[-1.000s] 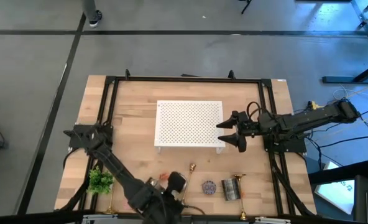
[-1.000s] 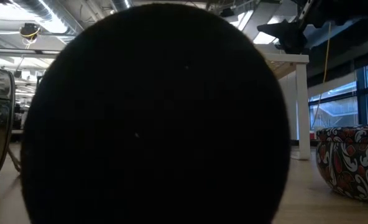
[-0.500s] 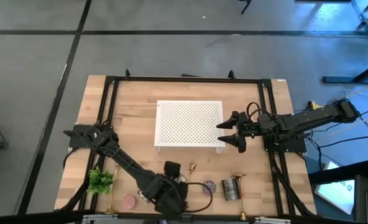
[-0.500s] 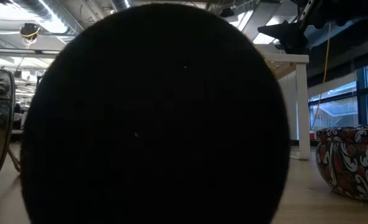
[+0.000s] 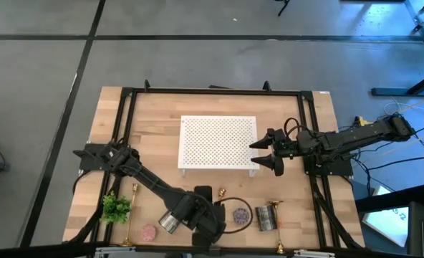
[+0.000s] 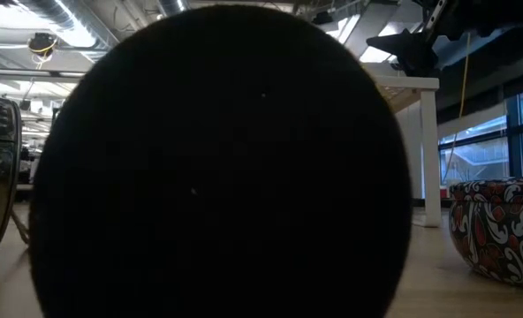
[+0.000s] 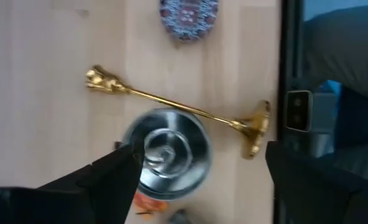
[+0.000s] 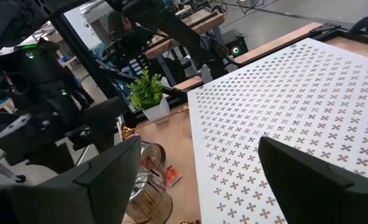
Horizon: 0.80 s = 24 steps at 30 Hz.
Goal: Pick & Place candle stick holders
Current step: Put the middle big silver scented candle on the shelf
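Left wrist view shows a gold candle stick holder (image 7: 178, 112) lying flat on the desk (image 7: 47, 74) beside a silver tin (image 7: 165, 152), looking stiff, slick, light and roll-prone, best pinched mid-stem, the left claw (image 7: 196, 180) spread above; right claw (image 5: 268, 153) spread too.

The left arm reaches from its mount diagonally toward the near edge of the bench, its wrist bent downward; the left hand (image 7: 196, 180) faces down with both fingers spread apart (nothing between them). The right arm stretches in from the side, its right hand (image 5: 263, 154) raised, fingers parted.
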Tool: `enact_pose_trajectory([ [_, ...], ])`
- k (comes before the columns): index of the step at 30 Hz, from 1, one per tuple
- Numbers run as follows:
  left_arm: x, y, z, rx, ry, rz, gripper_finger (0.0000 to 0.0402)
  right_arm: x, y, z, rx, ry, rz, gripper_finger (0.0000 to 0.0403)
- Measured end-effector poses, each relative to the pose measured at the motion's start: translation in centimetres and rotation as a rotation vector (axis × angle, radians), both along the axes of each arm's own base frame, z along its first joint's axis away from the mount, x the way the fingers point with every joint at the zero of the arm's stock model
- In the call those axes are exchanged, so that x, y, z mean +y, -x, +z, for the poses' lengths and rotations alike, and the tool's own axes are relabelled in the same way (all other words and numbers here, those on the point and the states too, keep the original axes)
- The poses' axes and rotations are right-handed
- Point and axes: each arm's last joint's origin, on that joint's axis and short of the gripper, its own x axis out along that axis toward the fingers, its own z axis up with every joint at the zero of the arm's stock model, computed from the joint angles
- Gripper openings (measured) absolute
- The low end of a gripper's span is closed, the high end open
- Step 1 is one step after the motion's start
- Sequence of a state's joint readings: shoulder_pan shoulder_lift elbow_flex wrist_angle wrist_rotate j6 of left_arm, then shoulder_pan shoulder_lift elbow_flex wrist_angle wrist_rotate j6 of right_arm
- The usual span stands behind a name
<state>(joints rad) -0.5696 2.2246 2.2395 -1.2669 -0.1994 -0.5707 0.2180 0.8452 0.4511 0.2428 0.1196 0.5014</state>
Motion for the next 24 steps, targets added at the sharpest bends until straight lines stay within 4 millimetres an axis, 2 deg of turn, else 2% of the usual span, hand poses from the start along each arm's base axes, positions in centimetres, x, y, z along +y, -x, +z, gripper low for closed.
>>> enact_pose_trajectory([
  [6, 0.0, 0.2, -0.1, -0.007, -0.138, -0.173, 0.0395, 0.0, 0.0, 0.0, -0.001, 0.006, 0.001, 0.0328],
  [14, 0.0, 0.6, -2.5, 0.094, -0.216, -0.335, 0.04, 0.0, 0.0, 0.0, -0.001, 0.011, 0.001, 0.0328],
  [18, 0.0, 0.3, -3.7, 0.082, -0.276, -0.398, 0.04, 0.0, 0.0, 0.0, -0.001, 0.011, 0.001, 0.0328],
  [24, 0.1, 0.1, -4.4, 0.09, -0.275, -0.444, 0.04, 0.0, 0.0, 0.0, -0.001, 0.011, 0.001, 0.0328],
])
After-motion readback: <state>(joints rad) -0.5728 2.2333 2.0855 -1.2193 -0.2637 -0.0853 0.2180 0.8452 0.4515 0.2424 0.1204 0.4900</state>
